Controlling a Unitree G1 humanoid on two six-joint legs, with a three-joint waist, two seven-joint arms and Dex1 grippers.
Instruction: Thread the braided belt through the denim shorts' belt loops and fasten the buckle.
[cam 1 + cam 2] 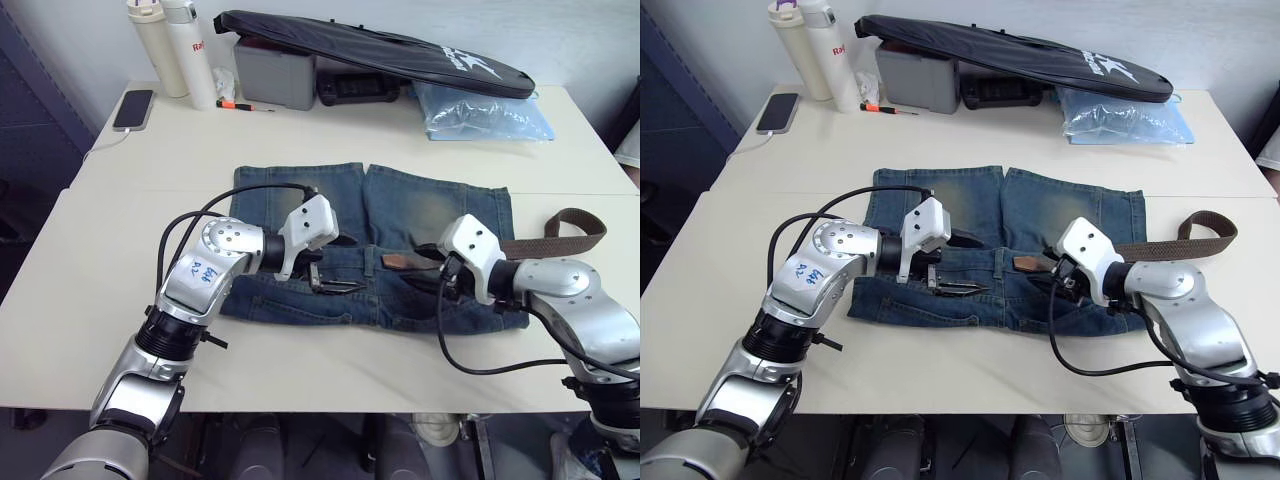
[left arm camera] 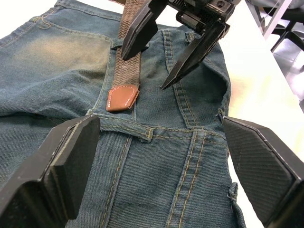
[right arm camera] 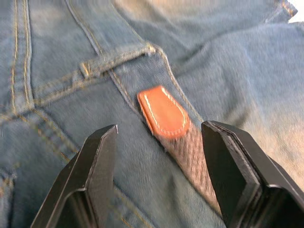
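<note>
Nearest you, the denim shorts [image 1: 370, 255] lie flat on the worktop [image 1: 90, 300], waistband toward the robot, so the belt loops face both arms. Your left gripper [image 2: 156, 156] hovers over the waistband with jaws released wide, straddling 1 belt loop [image 2: 126, 129]; nothing is between its pads. That spread looks meant to receive or pin the strap end once it passes the loop.

Just beyond that loop lies the tan leather tip [image 3: 164, 111] of the braided belt [image 1: 560, 235], resting on the denim and not yet under the loop. Your right gripper [image 3: 159, 156] is over the strap just behind the tip, jaws released, 1 finger on each side, apparently lined up to pinch and feed it.

A dark metal clasp-like piece [image 1: 335, 285] over the waistband is part of the left gripper; it is not the buckle.

Further right, the belt trails off the shorts and curls on the worktop, slack enough to feed.

Farthest back: a black bag [image 1: 380, 50], a phone [image 1: 133, 108], 2 bottles [image 1: 170, 45].
</note>
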